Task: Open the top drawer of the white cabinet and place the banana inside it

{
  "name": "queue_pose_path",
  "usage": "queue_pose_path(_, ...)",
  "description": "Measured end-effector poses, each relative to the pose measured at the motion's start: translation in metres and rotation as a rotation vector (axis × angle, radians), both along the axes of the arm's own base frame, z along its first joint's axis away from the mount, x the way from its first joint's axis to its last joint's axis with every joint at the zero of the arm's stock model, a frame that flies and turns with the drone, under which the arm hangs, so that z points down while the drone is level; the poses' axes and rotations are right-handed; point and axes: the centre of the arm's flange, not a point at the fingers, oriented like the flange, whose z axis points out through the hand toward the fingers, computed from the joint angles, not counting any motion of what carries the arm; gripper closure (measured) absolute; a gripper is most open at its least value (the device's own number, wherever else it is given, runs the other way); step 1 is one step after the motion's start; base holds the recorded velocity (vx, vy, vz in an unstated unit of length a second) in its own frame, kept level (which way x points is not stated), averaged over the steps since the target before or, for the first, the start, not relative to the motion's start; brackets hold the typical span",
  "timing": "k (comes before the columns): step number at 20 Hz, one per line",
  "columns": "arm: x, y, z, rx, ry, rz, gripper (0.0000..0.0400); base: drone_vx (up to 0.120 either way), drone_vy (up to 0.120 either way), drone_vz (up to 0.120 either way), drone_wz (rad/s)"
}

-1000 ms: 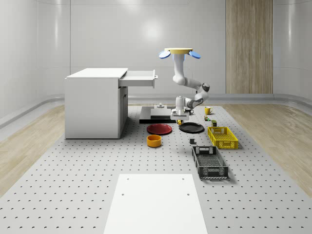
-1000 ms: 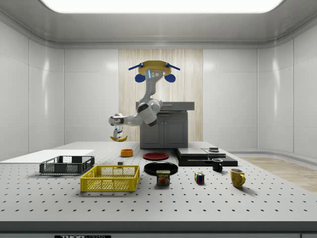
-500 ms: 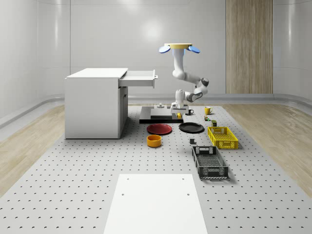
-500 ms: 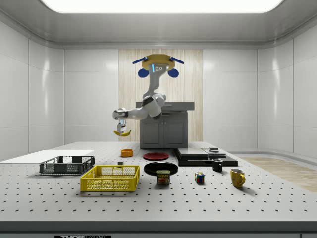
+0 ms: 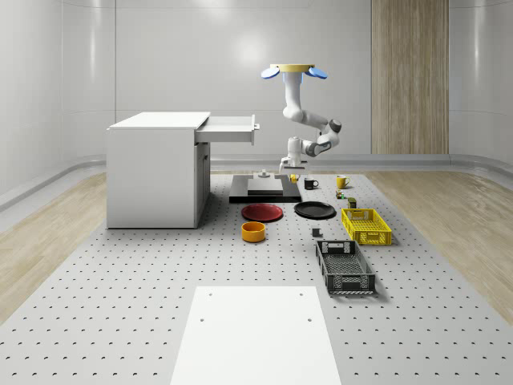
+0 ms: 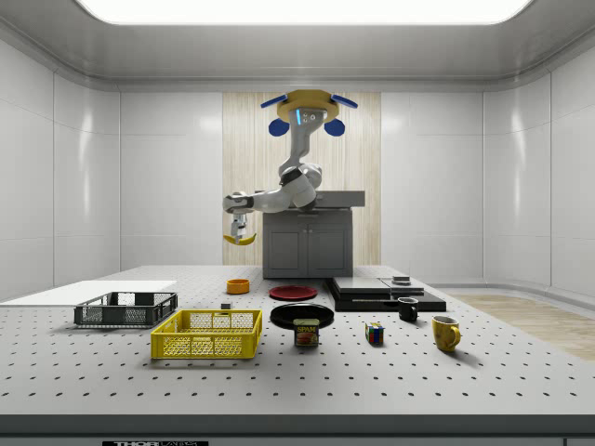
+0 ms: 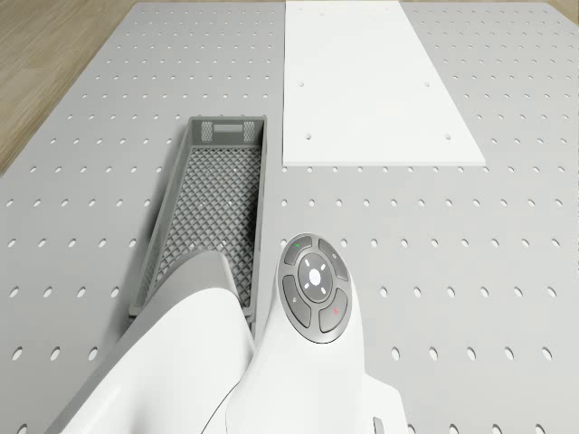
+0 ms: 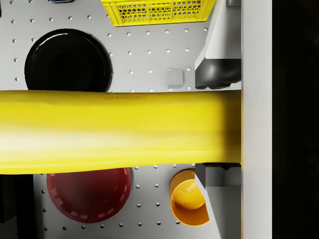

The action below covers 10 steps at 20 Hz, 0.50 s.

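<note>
since a second ago you've lifted: end effector (image 6: 240, 229) clamped on banana (image 6: 241, 239), level crosswise; open drawer (image 5: 231, 128) lies toward whole-scene left.

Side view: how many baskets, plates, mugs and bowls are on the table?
Baskets: 2, the yellow basket and the dark basket.
Plates: 2, the black plate and the red plate.
Mugs: 2, the black mug and the yellow mug.
Bowls: 1, the orange bowl.
Total: 7.
</note>
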Motion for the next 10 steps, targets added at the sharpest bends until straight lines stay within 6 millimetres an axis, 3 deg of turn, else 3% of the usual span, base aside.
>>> queue_pose_path(10, 0.0, 0.0, 0.0, 0.0, 0.0, -0.001, 0.0208, -0.12, 0.0, 0.12, 0.0)
